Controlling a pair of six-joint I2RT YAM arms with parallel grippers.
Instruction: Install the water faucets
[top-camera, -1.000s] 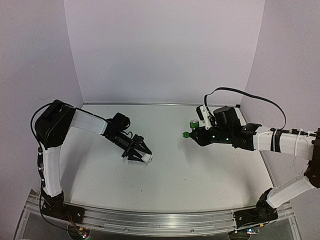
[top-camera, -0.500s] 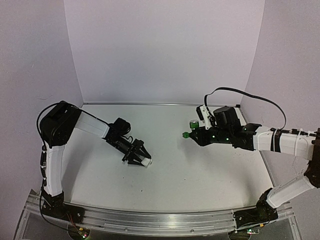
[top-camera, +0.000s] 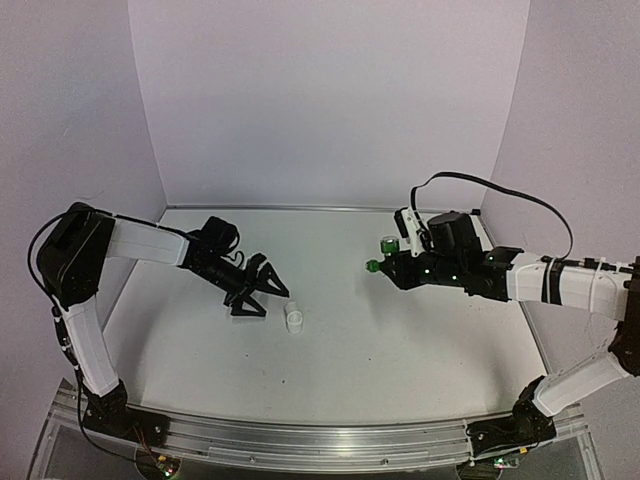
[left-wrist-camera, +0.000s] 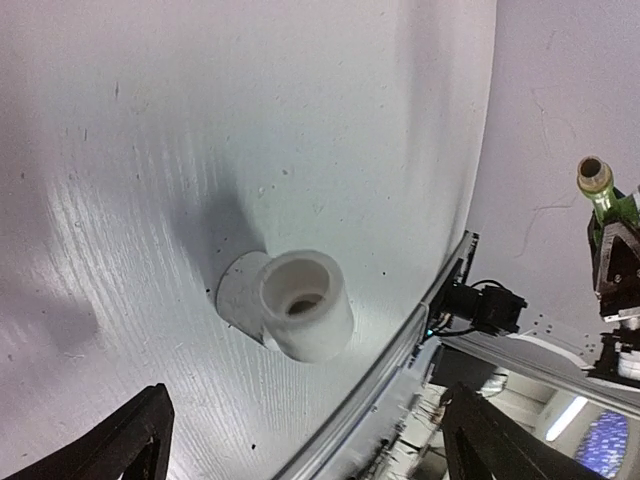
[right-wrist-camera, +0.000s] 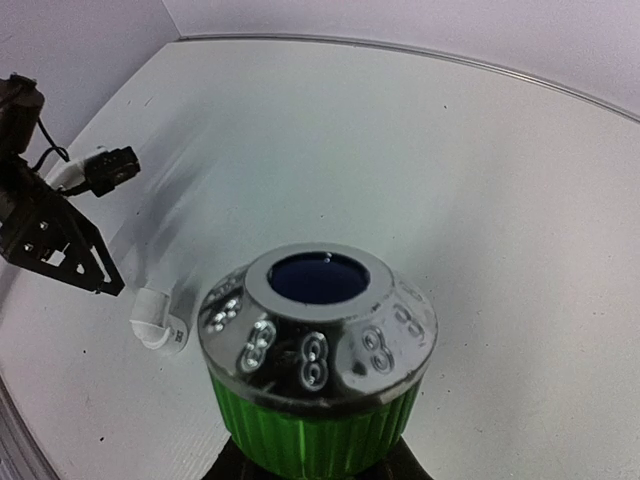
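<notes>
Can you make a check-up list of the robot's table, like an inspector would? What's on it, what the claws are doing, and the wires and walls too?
Surface: white table, a few tiny dark specks.
Job's things: white fitting sits loose on the table with nothing touching it; green faucet is held up off the table.
Clutter: nothing seen.
Grippers: left gripper open, beside the white fitting but apart from it; right gripper shut on the green faucet.
Cables: black cable arches over the right arm, clear of the table.
Surroundings: plain pale walls on three sides; metal rail along the near edge.
</notes>
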